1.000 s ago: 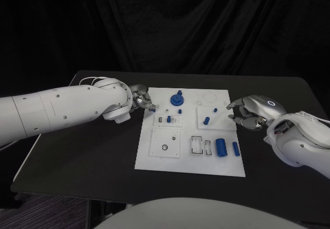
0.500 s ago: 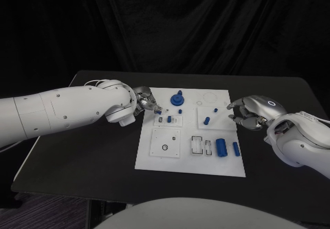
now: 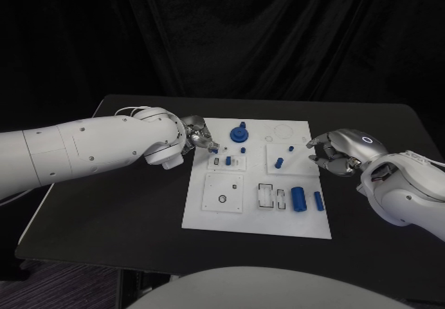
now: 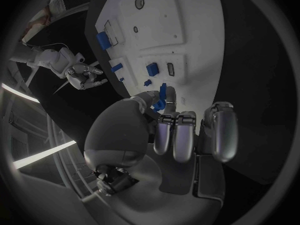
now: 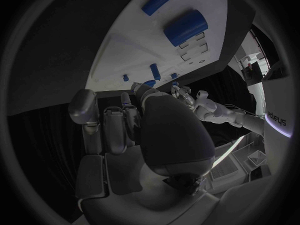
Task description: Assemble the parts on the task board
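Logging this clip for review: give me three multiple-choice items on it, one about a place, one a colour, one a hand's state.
1. Where does the big blue cylinder lie on the white task board?
A near right part
B far left corner
C off it

2. Colour of the round gear-like part?
A red
B blue
C green

3. The left hand:
A rests flat on the table
B pinches a small blue peg
C grips the board

A: it lies beside the slim blue bar. B: clearly blue. B: the peg sits between its fingers.
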{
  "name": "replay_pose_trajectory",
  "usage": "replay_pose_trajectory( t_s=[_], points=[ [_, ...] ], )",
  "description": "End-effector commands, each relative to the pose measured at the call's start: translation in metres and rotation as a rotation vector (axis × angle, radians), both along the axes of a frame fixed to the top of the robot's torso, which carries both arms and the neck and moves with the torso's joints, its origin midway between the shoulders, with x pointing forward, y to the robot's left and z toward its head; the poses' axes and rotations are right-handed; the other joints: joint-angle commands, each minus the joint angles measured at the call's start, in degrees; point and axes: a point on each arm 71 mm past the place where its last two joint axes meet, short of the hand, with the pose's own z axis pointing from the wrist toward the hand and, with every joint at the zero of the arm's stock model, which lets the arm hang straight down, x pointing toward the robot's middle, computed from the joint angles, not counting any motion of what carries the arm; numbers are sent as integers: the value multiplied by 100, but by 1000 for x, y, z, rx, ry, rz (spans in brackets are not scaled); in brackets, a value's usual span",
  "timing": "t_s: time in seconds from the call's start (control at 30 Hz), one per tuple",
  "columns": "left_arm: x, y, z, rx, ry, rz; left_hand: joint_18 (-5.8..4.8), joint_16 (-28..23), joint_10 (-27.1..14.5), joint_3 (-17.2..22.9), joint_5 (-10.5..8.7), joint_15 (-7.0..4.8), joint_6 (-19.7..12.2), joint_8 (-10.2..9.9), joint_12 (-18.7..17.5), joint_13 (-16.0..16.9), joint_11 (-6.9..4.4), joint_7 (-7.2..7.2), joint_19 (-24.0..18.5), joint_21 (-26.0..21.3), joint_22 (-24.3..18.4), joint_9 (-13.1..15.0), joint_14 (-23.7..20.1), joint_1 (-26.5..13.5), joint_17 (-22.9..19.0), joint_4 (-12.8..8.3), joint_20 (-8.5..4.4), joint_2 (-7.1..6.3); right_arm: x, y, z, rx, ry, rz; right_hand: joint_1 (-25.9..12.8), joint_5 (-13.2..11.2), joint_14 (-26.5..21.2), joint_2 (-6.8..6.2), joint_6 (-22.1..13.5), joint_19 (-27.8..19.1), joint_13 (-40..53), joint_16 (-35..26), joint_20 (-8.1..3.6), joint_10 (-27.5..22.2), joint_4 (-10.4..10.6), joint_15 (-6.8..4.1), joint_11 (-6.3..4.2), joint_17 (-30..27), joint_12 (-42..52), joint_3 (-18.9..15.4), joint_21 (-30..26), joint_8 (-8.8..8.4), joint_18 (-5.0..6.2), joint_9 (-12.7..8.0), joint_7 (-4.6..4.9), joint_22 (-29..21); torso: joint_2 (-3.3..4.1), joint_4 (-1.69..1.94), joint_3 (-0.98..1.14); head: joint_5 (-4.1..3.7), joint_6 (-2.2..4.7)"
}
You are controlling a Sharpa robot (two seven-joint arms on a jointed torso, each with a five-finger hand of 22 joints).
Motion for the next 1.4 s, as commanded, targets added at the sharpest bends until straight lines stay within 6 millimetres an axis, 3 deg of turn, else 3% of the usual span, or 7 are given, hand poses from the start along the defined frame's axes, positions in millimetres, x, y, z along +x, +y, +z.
replay_pose_trajectory(
  t_s=[0.03,1.4],
  points=[
    [0,-1,-1,4,-8,-1,79,15,605,26,-33,-35,59,-21,20,1506,-30,-51,-9,-19,1121,7,585,10,1509,12,-31,75,-1,-1,0,1,-1,-15,-3,30,-42,-1,-20,-39,227,-19,6,-33,-5,-10,15,463,-23,34,-35,-11,19,-5,-2,711,0,5,-2,-3,1],
    [-19,1,-30,5,61,-3,88,15,605,21,-18,-35,72,-34,20,1506,-30,-49,-30,-59,1108,-2,585,-19,1509,37,-31,113,1,-3,-2,-8,5,-21,-3,37,-39,-2,6,-36,237,-16,10,-24,-10,-5,20,469,-15,46,-27,1,16,-6,1,714,-9,11,-2,5,1]
  ],
)
